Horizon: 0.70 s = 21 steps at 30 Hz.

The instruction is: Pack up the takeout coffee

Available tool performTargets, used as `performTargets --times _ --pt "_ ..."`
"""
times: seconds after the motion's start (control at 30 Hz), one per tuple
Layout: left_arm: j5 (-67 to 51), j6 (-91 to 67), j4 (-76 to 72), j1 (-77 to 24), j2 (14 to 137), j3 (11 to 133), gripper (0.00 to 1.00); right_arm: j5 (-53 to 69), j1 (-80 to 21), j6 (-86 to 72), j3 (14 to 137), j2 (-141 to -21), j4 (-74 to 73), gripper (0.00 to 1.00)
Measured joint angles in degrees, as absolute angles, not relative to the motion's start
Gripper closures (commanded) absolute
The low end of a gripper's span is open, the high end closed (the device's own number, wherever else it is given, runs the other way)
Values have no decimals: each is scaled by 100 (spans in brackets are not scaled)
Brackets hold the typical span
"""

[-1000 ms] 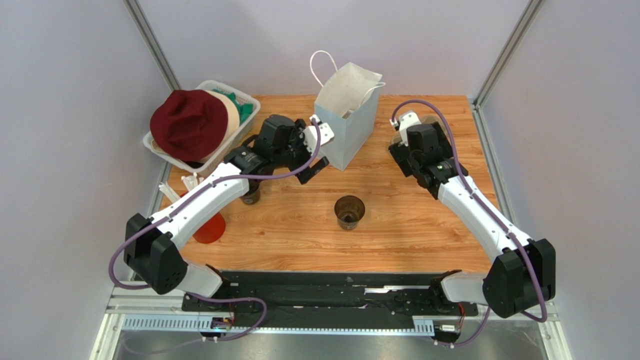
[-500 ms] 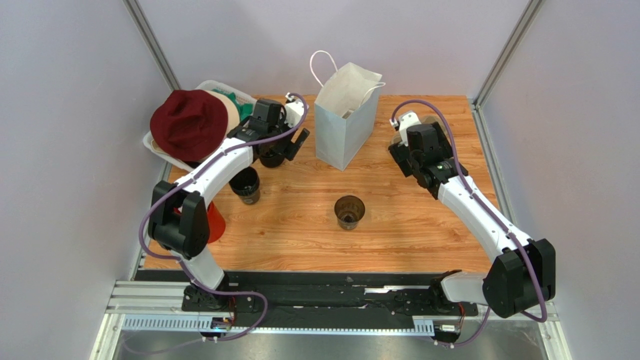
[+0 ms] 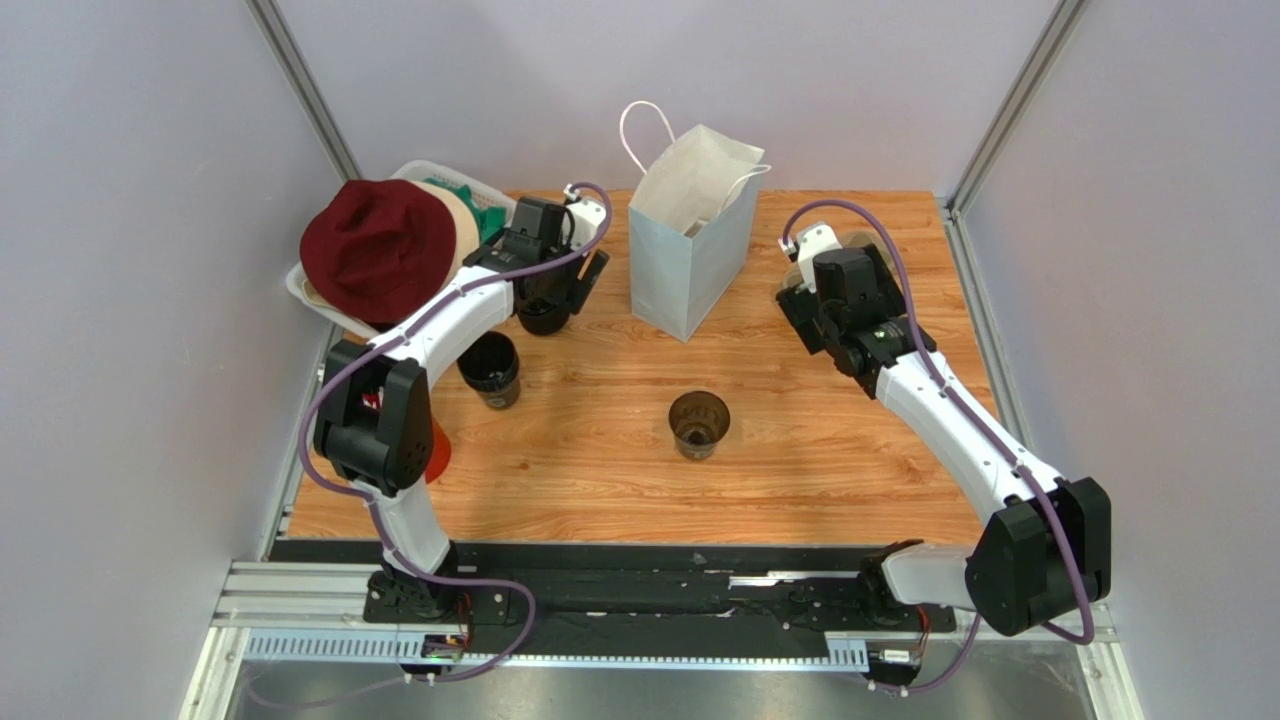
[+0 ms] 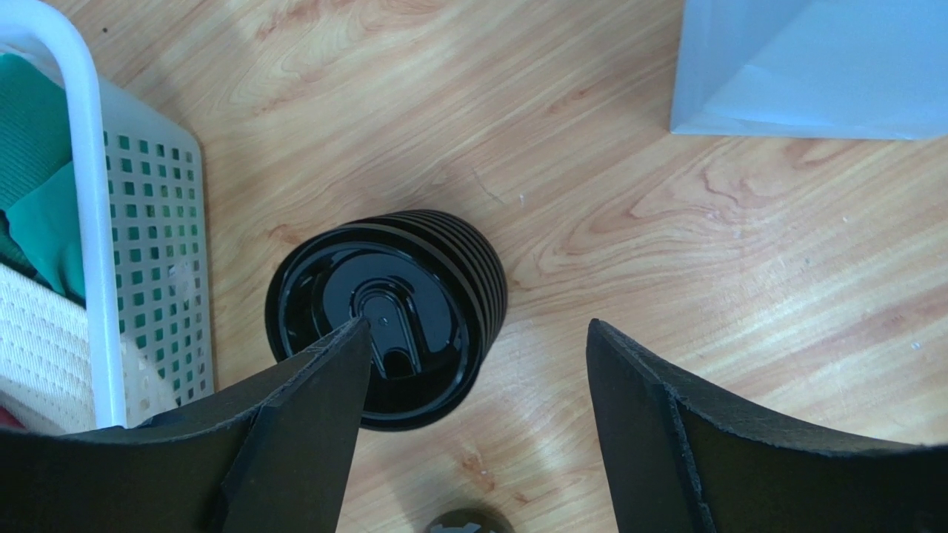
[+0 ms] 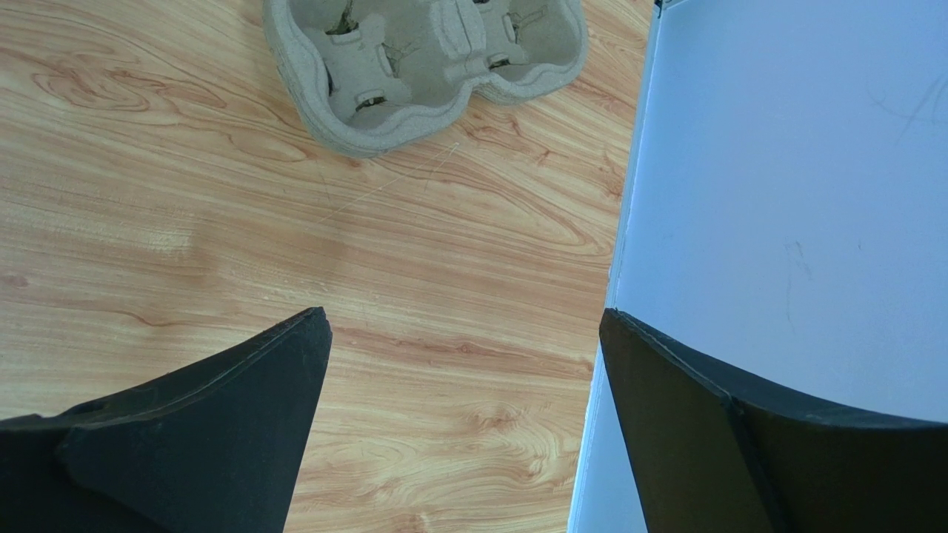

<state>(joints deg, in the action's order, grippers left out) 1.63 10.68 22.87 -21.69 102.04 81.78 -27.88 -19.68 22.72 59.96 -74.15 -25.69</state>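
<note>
Left arm, change: a second ago the left gripper (image 4: 473,350) hung by the lower left corner of the paper bag (image 3: 684,255). It now stands further left, over a stack of black lids (image 4: 412,289) beside the white basket (image 4: 98,255).
Left claw: the jaws are apart and clamp nothing. One finger overlaps the near edge of the top lid and the other stands over bare wood to the side; I cannot tell whether either touches.
Right arm: in the same place as in both earlier pictures.
Right claw: the right gripper (image 5: 462,322) is spread wide with only wood between its fingers, and the bag's pale-blue wall is just beside one of them.
Takeout coffee cup (image 3: 700,422): upright in the middle of the wooden table (image 3: 601,480), in front of the bag, well apart from both grippers, its place unchanged.
Second dark cup (image 3: 492,369): half covered by the left arm a second ago, now in plain sight beside it.
Red cup (image 3: 437,449): mostly hidden behind the left elbow.
Top view only: the coffee cup, the dark red hat (image 3: 376,248) on the basket, and the bag's open mouth.
Left wrist view only: the stack's ribbed side and the sip slot in the top lid.
Right wrist view, and partly the top view: a grey pulp cup tray (image 5: 428,56) lying on the wood near the bag.
</note>
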Motion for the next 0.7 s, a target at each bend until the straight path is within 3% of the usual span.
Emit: performTargets --times 0.53,0.7 --pt "270 1057 2285 -2053 10597 8215 42 -2749 -1968 2272 5996 -7417 -2587 1" --pt "294 1059 2285 -2043 10656 8219 44 -2744 -1968 2272 5996 -7424 -2587 1"
